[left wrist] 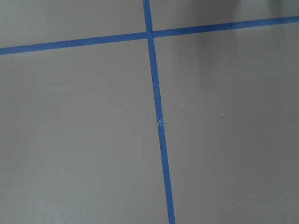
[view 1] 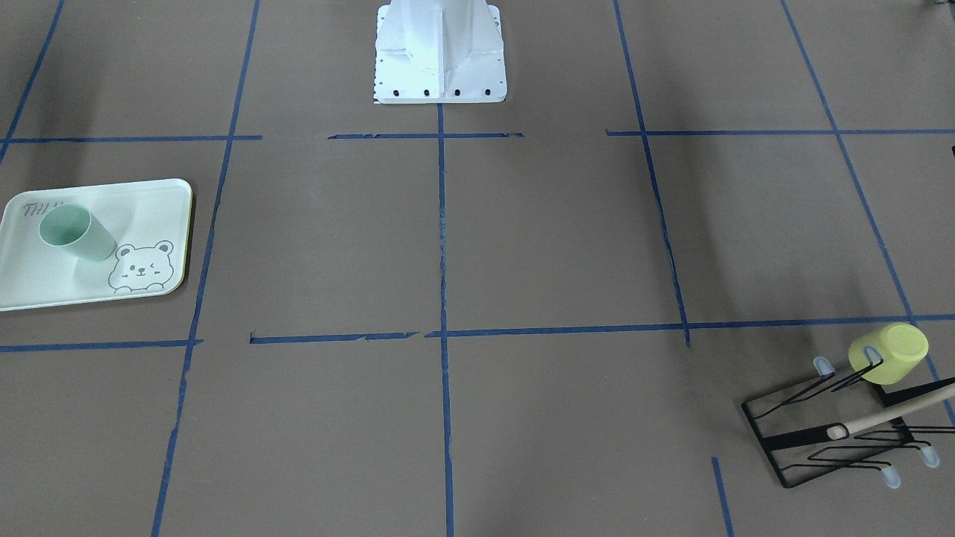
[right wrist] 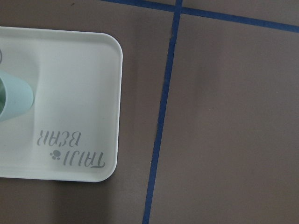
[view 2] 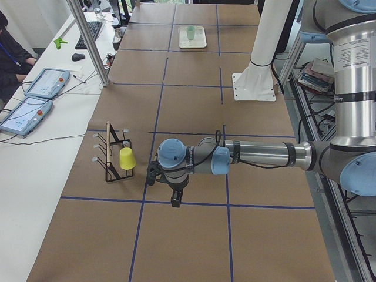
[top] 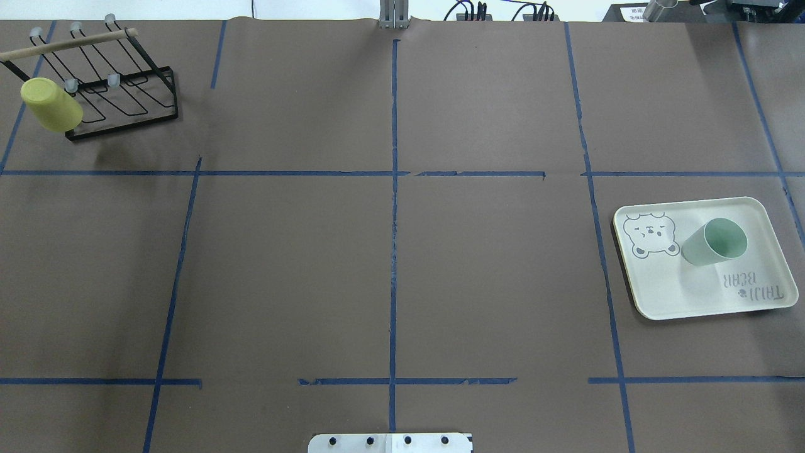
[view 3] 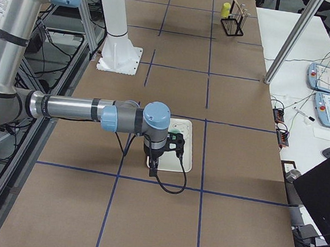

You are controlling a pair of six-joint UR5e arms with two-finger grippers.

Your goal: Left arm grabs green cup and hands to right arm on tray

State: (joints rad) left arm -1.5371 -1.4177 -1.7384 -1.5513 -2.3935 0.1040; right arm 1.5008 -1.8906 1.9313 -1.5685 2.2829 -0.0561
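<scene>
Since seen only side-on, cannot tell left claw (view 2: 175, 198), right claw (view 3: 151, 167) state; green cup (top: 714, 243) upright on tray (top: 666, 290).

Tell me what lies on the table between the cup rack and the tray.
Nothing: overhead, only bare tabletop with blue tape lines separates the cup rack from the tray.

Front view, left edge: tray (view 1: 149, 216) cut off; green cup (view 1: 78, 235) hides part of its lettering. Right wrist view: cup clipped at left edge. Right side view: right end effector (view 3: 151, 168) masks part of tray. On left end effector (view 2: 174, 201), right likewise, jaw gap cannot be read.
</scene>
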